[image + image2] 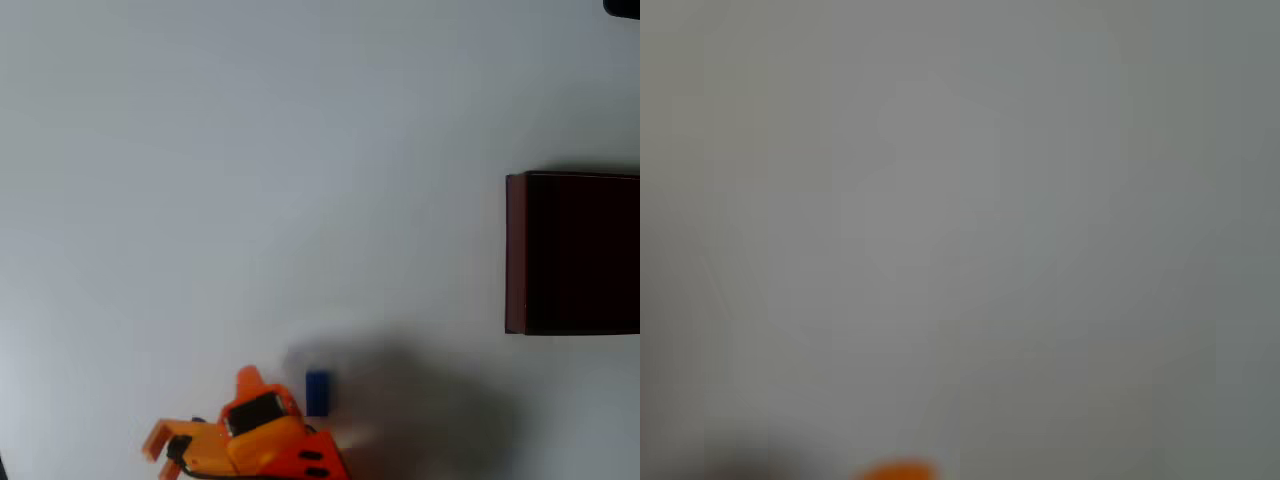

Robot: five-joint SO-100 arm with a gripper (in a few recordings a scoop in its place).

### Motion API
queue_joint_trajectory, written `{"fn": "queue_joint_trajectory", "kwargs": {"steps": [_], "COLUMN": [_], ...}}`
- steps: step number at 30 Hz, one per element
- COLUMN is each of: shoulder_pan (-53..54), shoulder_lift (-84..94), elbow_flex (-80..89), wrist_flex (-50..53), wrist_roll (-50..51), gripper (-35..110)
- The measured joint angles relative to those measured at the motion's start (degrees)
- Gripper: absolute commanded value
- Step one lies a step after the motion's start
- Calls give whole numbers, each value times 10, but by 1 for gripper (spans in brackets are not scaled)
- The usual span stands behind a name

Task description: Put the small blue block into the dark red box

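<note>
In the overhead view the orange gripper [195,408] sits at the bottom edge of the frame, a little left of centre, with part of the arm's body cut off by the lower border. One finger tip points up near the middle of the bottom strip and the wrist camera's mount juts out to the lower left; how far the two fingers are open cannot be told, but there is nothing between them. The small blue block [317,392] lies on the white table [250,180] just to the right of the finger tip, close beside it; whether the two touch cannot be told from this angle. The block stands with its longer side running up and down the picture, and a soft grey shadow spreads across the table to its right and below it. The dark red box [515,255] rests at the right edge of the frame, at about mid height, well apart from the block and the gripper; its thin maroon left wall shows plainly, its inside is nearly black, and its right part runs out of the picture. In the wrist view the picture is badly blurred: a pale grey surface covers the frame, and a small orange smear at the bottom edge, slightly left of centre, is too vague to name
</note>
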Motion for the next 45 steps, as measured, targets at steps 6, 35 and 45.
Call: {"fn": "queue_joint_trajectory", "kwargs": {"steps": [6,35,45], "shoulder_pan": [75,89,122], "shoulder_lift": [4,-194,-206], "elbow_flex": [0,-106,-83], "wrist_flex": [2,137,125], "wrist_roll": [119,1042,994], "gripper": [3,24,25]}}
